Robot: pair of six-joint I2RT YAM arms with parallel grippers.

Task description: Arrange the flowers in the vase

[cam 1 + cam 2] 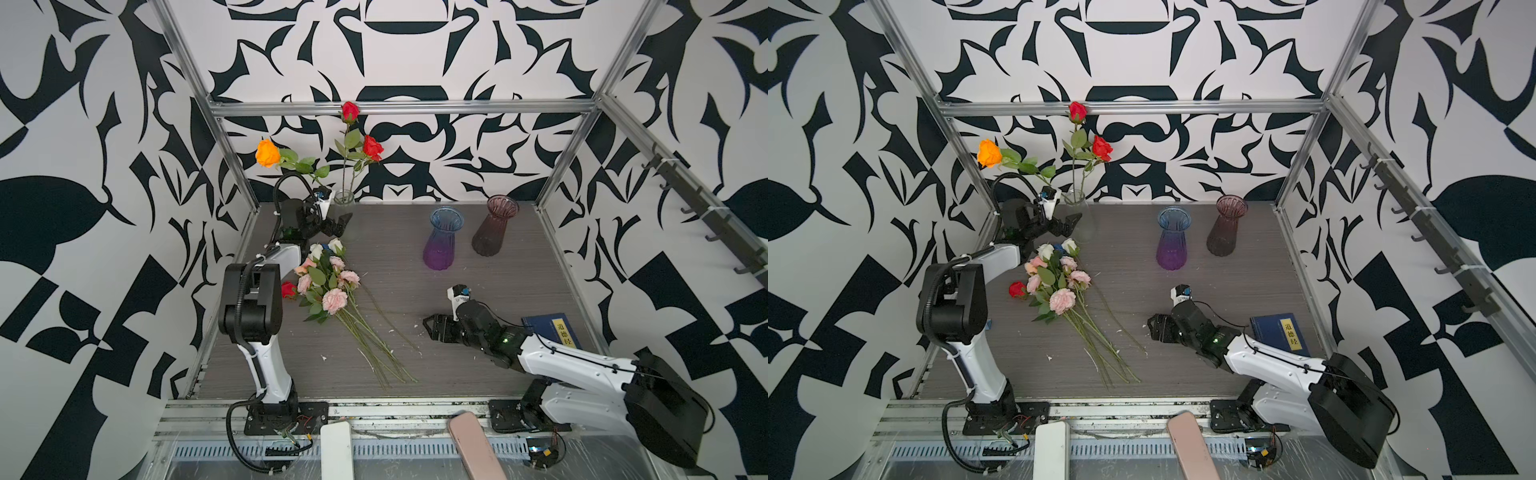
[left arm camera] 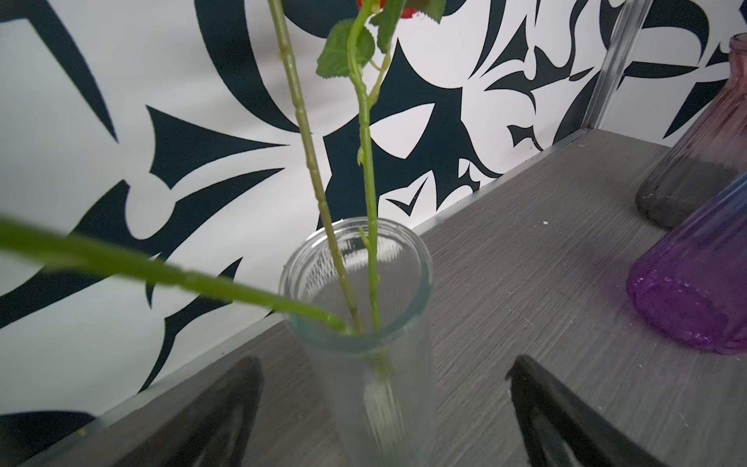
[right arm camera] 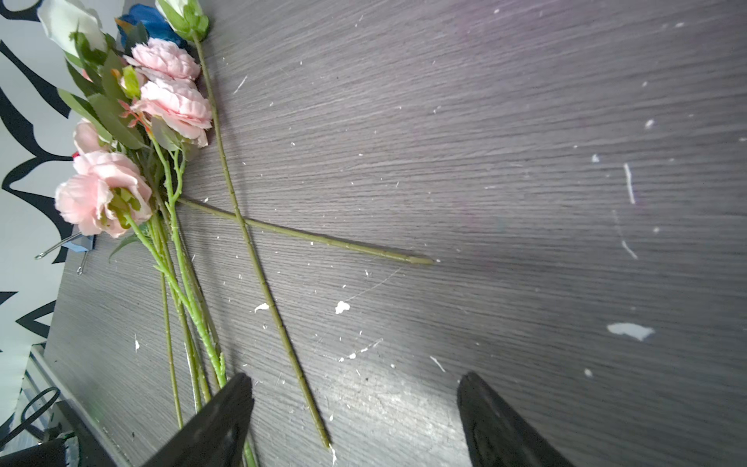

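A clear glass vase [image 1: 344, 197] [image 1: 1076, 198] stands at the back left of the table. Two red roses [image 1: 350, 111] [image 1: 372, 148] stand upright in it, and an orange rose [image 1: 268, 153] leans out to the left. Their three stems enter the vase's mouth [image 2: 355, 283] in the left wrist view. My left gripper [image 1: 338, 224] [image 2: 384, 388] is open just in front of the vase, one finger on each side of its body, holding nothing. The other flowers [image 1: 328, 282] [image 3: 161, 113], pink, white, blue and red, lie in a pile on the table. My right gripper [image 1: 429, 328] [image 3: 355, 404] is open and empty near the stem ends.
A blue-to-purple vase [image 1: 444, 239] and a dark pink vase [image 1: 496, 226] stand empty at the back right. A blue book [image 1: 552, 328] lies by the right arm. A white phone [image 1: 336, 449] and a pink one [image 1: 473, 444] rest on the front rail.
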